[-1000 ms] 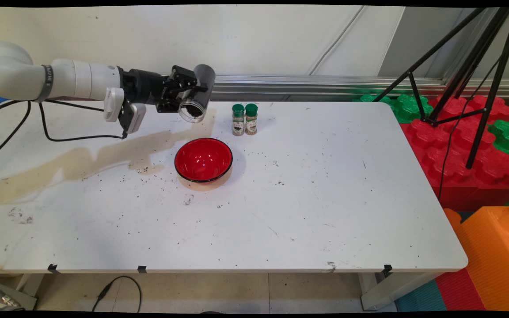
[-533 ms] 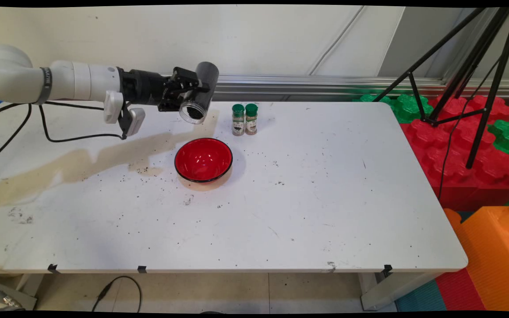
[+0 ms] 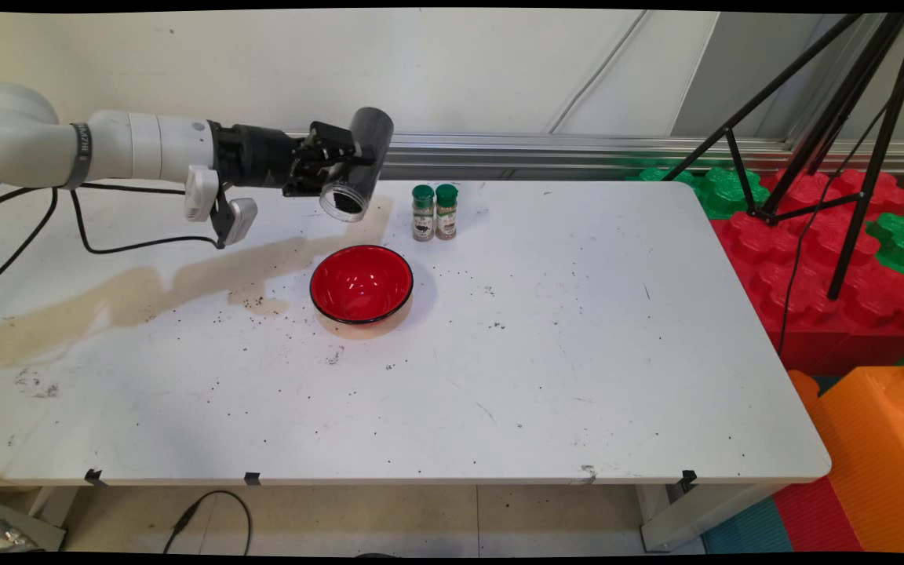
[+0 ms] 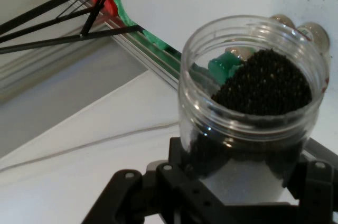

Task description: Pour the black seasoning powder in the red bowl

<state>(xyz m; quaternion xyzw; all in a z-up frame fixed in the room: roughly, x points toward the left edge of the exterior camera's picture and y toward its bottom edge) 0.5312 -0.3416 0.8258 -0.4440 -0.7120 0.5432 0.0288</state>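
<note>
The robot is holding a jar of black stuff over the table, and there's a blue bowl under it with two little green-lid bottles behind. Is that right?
Nearly. The bowl is red, not blue, as the main view shows. The rest holds: the gripper grips a tilted clear jar of black grains above the table, with two green-lidded bottles standing behind the bowl.

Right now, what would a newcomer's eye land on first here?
The hand above the table's far left holds a tilted clear jar of black grains, mouth angled down. Just below stands a red bowl, with two green-capped spice bottles beside it.
</note>
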